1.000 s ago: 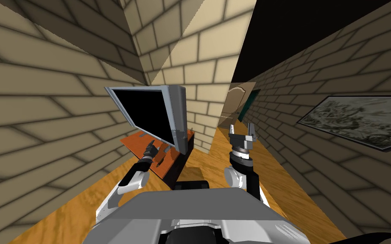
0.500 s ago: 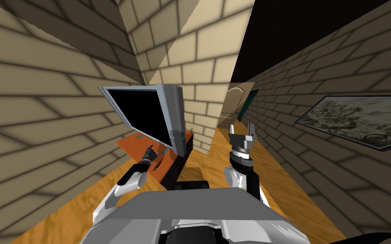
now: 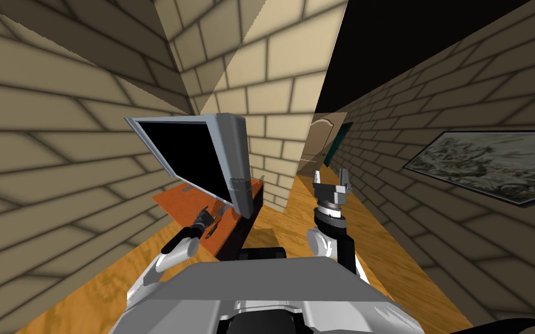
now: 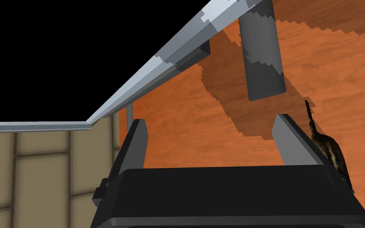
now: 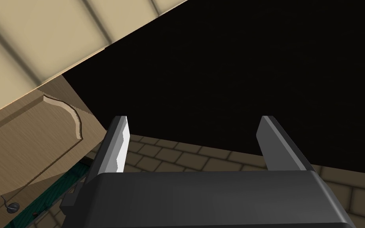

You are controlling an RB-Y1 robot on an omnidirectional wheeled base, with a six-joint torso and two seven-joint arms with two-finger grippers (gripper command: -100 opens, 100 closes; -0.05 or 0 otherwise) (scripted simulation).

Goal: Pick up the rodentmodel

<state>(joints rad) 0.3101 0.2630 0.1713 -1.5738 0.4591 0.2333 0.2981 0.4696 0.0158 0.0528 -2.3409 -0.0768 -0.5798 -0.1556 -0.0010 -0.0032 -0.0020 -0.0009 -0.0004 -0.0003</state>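
The rodent model [image 4: 331, 149] is a small dark brown striped figure with a thin tail, lying on the orange wooden tabletop [image 4: 201, 130]. It lies just outside one finger [image 4: 290, 138] of my left gripper [image 4: 211, 120], not between the two. That gripper is open and low over the tabletop, under the monitor's lower edge. In the head view the left gripper [image 3: 205, 218] is over the front of the orange table [image 3: 170, 203]. My right gripper [image 3: 331, 177] is held up in front of my chest, open and holding nothing [image 5: 193, 118].
A grey-framed monitor [image 3: 188, 153] with a black screen stands on the table, its grey stand post [image 4: 261, 51] just beyond my left fingers. Brick walls close in on both sides. A wood floor [image 3: 284, 226] runs ahead to a tan door [image 3: 318, 145].
The whole head view has shifted, so I have moved: table and monitor now sit further left. My left hand has drawn back toward the table's near edge. The right arm is unchanged.
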